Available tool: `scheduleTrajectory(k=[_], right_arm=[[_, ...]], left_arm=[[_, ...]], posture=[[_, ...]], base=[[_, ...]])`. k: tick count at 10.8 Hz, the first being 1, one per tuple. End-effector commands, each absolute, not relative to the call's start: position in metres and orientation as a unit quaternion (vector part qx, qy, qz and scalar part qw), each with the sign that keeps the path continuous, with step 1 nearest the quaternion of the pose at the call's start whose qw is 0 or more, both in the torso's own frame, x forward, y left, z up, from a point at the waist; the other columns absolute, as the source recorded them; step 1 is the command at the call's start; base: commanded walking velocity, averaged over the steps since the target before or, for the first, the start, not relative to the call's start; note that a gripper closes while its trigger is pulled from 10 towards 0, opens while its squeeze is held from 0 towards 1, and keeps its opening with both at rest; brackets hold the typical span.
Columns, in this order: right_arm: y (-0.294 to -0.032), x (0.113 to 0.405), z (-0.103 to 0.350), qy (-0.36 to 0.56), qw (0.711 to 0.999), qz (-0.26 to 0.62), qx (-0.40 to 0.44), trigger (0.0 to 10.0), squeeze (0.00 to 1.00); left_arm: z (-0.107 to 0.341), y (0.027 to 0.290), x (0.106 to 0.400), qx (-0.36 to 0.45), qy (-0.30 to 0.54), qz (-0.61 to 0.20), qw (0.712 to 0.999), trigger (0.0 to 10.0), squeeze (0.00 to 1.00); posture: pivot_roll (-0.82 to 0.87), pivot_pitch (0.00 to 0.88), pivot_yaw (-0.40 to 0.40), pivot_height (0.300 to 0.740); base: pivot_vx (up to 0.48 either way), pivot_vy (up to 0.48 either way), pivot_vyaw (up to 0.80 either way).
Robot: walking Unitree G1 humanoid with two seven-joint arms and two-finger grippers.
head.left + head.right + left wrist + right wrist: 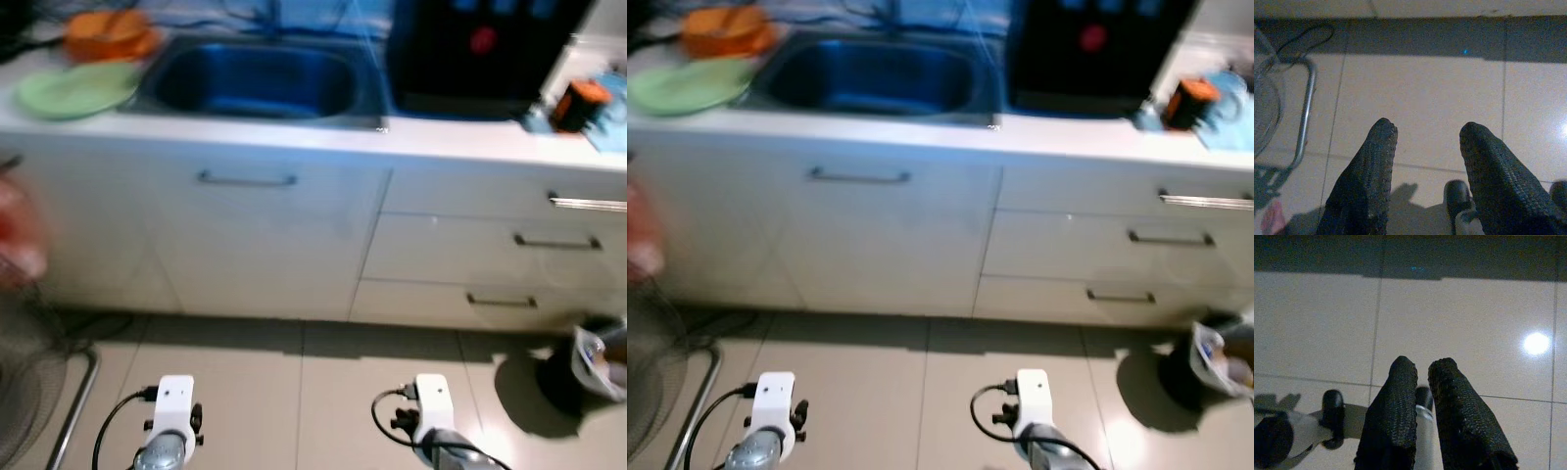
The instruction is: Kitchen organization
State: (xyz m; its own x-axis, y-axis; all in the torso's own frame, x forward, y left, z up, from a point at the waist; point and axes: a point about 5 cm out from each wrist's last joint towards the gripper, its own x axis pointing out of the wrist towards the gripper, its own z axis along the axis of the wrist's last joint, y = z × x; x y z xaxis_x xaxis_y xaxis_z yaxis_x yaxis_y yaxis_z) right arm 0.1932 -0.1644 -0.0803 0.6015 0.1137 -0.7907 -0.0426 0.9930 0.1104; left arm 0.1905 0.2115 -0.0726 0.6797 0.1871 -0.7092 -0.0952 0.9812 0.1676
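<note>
I face a white kitchen counter [294, 137] with a steel sink [257, 83]. A green plate [71, 90] lies left of the sink, and an orange bowl [110, 34] sits behind it. An orange and black object [580, 103] stands on the counter at the right. Both arms hang low over the tiled floor. My left gripper [1425, 134] is open with nothing between its fingers. My right gripper [1422, 368] is slightly open and holds nothing.
White cabinet door with handle [247, 180] and drawers [558, 241] sit under the counter. A dark appliance [480, 49] stands right of the sink. A small bin with a bag [600, 360] is on the floor at the right. A fan's metal frame [69, 411] is at the left.
</note>
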Motion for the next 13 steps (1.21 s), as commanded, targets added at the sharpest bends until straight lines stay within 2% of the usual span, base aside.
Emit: scheduleTrajectory(k=[1, 9, 13], right_arm=[[-0.1747, 0.1917, -0.0804, 0.448, 0.893, 0.032, 0.036, 10.0, 0.0], [-0.1744, 0.1917, -0.0804, 0.448, 0.893, 0.031, 0.036, 10.0, 0.0], [-0.1741, 0.1913, -0.0806, 0.449, 0.892, 0.033, 0.036, 10.0, 0.0]], left_arm=[[-0.0737, 0.2029, 0.1917, 0.053, 0.394, 0.07, 0.915, 10.0, 0.0], [-0.0752, 0.2008, 0.1901, 0.053, 0.4, 0.059, 0.913, 10.0, 0.0], [-0.0765, 0.1993, 0.1885, 0.055, 0.405, 0.051, 0.911, 10.0, 0.0]], posture=[[0.01, 0.074, -0.029, 0.74], [0.01, 0.075, -0.027, 0.74], [0.01, 0.074, -0.026, 0.74]], base=[[0.334, 0.0, 0.0], [0.329, 0.0, 0.0], [0.0, 0.0, 0.0]])
